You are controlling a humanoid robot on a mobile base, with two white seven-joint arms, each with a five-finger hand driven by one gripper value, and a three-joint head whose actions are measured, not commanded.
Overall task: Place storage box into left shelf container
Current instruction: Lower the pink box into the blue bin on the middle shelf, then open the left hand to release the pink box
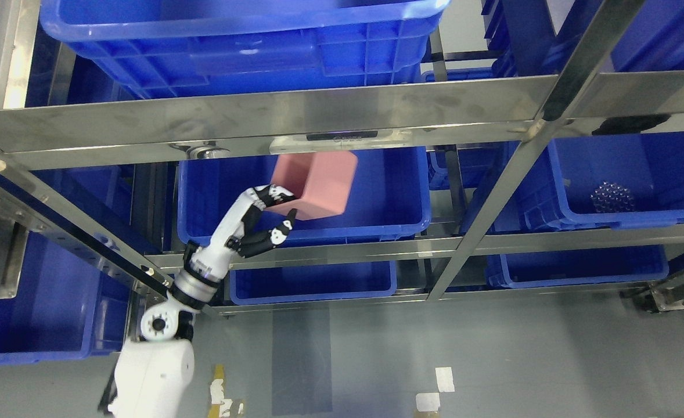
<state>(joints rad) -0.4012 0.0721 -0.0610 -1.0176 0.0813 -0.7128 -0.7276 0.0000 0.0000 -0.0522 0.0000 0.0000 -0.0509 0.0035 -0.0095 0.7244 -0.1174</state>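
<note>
The left hand [263,217] grips the pink storage box [319,183] by its lower left edge, over the blue left shelf container [388,215]. The box is tilted, opening apparently facing up-left.

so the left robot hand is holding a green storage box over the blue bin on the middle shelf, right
Not quite: the storage box is pink, not green. The head view shows the left robot hand gripping its lower left edge, with the box tilted over the blue bin on the middle shelf.
</note>
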